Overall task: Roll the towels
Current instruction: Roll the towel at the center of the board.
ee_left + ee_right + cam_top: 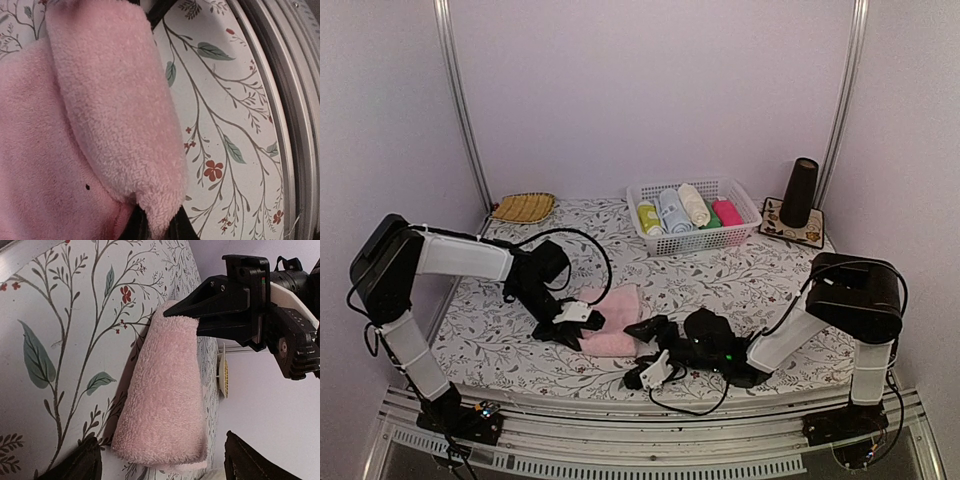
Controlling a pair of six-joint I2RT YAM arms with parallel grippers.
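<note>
Carrying the half-rolled pink towel (615, 322) near its 6 o'clock edge, the floral tabletop (740, 275) hosts both arms: left gripper (575, 328), at the towel's 9 o'clock, clamped on the roll, apparently pinning it; right gripper (638, 352), at 5 o'clock, fingers apart.

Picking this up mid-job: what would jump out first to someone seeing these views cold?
The pale pink towel, partly rolled, lies near the front centre of the floral table. The left gripper is shut on its edge and the right gripper is open beside it. At the back, a white basket holds coloured towel rolls.
</note>
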